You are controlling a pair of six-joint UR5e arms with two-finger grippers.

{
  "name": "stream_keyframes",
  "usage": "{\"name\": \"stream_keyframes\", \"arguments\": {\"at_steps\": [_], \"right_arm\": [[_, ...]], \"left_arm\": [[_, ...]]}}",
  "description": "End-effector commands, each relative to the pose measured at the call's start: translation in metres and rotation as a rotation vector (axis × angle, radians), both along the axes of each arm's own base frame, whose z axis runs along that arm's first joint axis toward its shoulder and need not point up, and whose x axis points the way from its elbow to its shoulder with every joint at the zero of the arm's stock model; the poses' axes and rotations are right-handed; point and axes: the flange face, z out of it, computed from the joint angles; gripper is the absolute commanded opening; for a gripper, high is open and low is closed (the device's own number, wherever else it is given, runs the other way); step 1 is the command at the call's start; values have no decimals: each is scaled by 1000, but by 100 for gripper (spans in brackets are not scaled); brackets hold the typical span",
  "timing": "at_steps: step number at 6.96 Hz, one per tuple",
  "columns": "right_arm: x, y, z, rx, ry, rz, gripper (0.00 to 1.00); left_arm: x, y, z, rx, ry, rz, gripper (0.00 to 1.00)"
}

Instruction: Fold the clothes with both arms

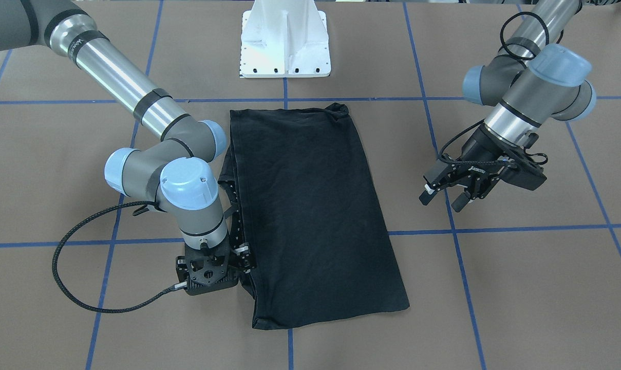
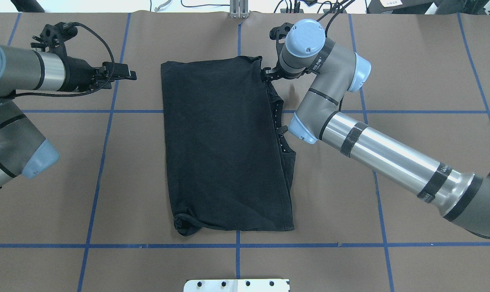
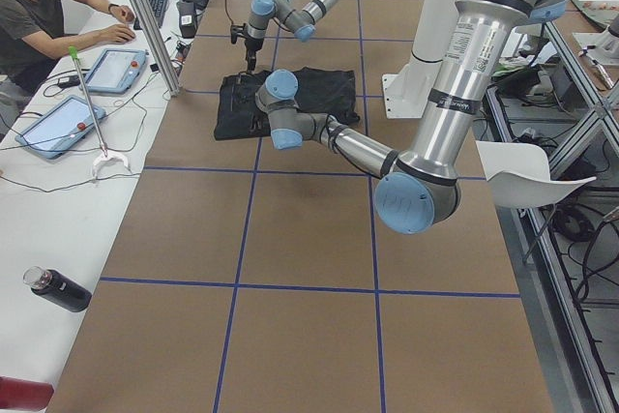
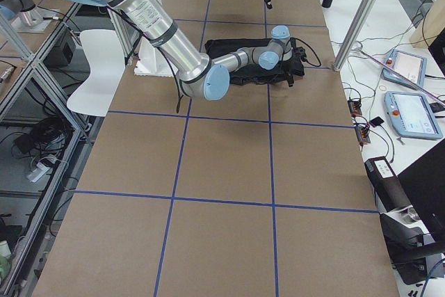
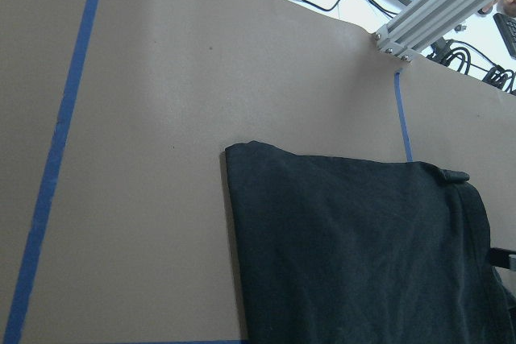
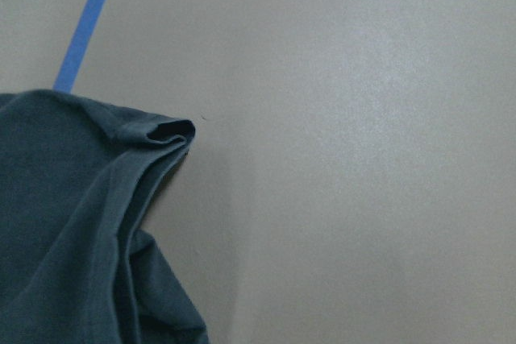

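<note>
Jaws on left arm [image 1: 526, 97] gape empty; right arm [image 1: 187, 190] holds its jaws open at T-shirt's edge; pedestal [image 1: 284, 41] beyond.

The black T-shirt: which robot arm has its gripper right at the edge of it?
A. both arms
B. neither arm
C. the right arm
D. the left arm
C: the right gripper is down at the long edge of the black T-shirt. The left gripper hangs open off to the side, over the bare table and apart from the cloth.
</note>
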Motion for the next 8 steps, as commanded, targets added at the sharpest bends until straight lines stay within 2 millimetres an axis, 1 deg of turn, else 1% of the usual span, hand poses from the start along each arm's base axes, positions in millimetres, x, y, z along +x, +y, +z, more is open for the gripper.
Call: {"name": "stream_keyframes", "arguments": {"at_steps": [1,2,3,4,5,6,7,8], "right_arm": [[26,-8,-23,-34,-73,-38,99],[42,-4,-50,-71,-93,-61,99],[57,10,-74,-93,-100,-76,99],[74,30,-79,-111,-121,-99,99],[93,53,-70,-137,-160,-85,99],[108,74,-69,-176,-208,-97,99],[119,94,-65,-252,-257,-76,99],[127,128,-64,-298,-296,-67,99]], "left_arm": [[-4,3,-5,2,11,-1,100],[-12,15,-19,2,42,17,100],[-17,30,-33,-81,118,28,100],[-20,47,-46,-122,168,34,100],[-11,74,-54,-186,218,56,100],[-9,94,-62,-236,258,70,100],[-9,112,-55,-271,263,82,100],[-6,124,-43,-294,251,84,100]]}}
